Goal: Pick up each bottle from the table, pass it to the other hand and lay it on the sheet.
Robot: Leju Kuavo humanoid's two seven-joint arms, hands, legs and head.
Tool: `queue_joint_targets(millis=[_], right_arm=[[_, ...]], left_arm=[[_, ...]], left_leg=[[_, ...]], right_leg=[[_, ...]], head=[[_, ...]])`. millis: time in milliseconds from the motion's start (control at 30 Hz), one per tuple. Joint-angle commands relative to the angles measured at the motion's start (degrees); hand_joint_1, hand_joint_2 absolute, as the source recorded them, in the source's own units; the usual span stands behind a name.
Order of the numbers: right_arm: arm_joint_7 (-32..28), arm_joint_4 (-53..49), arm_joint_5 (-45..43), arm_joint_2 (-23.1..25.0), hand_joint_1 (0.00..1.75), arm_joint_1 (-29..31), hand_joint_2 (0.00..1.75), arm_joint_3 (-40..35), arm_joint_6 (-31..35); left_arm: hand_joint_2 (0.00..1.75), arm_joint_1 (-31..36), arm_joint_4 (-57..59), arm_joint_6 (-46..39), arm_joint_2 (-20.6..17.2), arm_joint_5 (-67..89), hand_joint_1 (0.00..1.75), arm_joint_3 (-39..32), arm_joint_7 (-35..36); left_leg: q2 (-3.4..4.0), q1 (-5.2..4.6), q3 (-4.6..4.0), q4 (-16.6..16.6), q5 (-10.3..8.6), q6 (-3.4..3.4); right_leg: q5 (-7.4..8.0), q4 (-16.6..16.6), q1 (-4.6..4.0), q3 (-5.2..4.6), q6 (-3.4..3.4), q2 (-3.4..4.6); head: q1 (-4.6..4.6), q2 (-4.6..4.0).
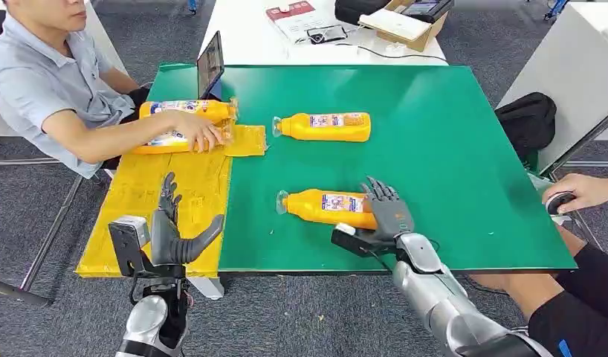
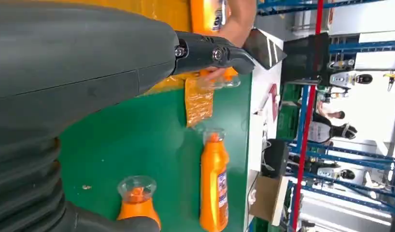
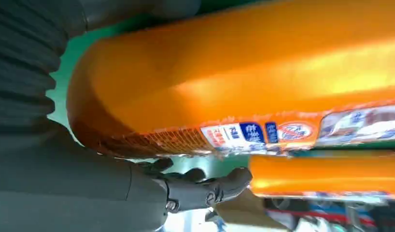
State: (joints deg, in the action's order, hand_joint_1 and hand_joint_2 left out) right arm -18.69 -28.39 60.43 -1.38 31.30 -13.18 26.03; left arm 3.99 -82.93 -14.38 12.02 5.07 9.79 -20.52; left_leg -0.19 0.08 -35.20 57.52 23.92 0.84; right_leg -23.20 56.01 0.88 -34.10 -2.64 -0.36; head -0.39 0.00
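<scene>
An orange bottle (image 1: 327, 207) (image 3: 234, 72) lies on its side near the front of the green table (image 1: 450, 163), cap to the left. My right hand (image 1: 386, 216) is at its base, fingers (image 3: 205, 188) spread across it and the thumb on the other side; the bottle still rests on the table. A second orange bottle (image 1: 323, 126) (image 2: 214, 188) lies farther back. Two more bottles (image 1: 186, 109) lie on the yellow sheet (image 1: 160, 208), and a person's hand (image 1: 201, 134) rests on the nearer one. My left hand (image 1: 175, 230) hovers open over the sheet's front part, holding nothing.
A person sits at the left, an arm reaching over the sheet. A dark tablet (image 1: 209, 63) stands at the table's back left. Another person's hand (image 1: 583, 193) is at the right edge, near a black bag (image 1: 528, 119). A white table with a box (image 1: 405, 22) stands behind.
</scene>
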Motion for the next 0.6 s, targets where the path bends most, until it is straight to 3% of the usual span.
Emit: queue_joint_targets(millis=[33,600], right_arm=[[-4.6,-1.2,-5.8,2.4,1.69,-2.8,1.75,3.1,-3.1],[-5.1,-4.3,-16.1,1.9,1.71,-3.8,1.75,4.4,-13.2]], left_arm=[[1.75,0.5,3.5,0.2,-1.4,-0.3,0.00,0.5,0.0],[1.75,-0.2,2.9,1.7,-1.4,-1.7,0.00,-0.9,0.3]], left_leg=[[0.07,0.04,0.27,-0.1,0.11,-0.08],[0.01,0.08,0.40,-0.1,0.06,-0.08]], right_leg=[[-0.09,0.0,-0.05,0.23,0.13,0.09],[-0.06,-0.1,-0.11,0.37,0.12,0.01]], head=[[-0.02,0.00],[-0.02,0.00]])
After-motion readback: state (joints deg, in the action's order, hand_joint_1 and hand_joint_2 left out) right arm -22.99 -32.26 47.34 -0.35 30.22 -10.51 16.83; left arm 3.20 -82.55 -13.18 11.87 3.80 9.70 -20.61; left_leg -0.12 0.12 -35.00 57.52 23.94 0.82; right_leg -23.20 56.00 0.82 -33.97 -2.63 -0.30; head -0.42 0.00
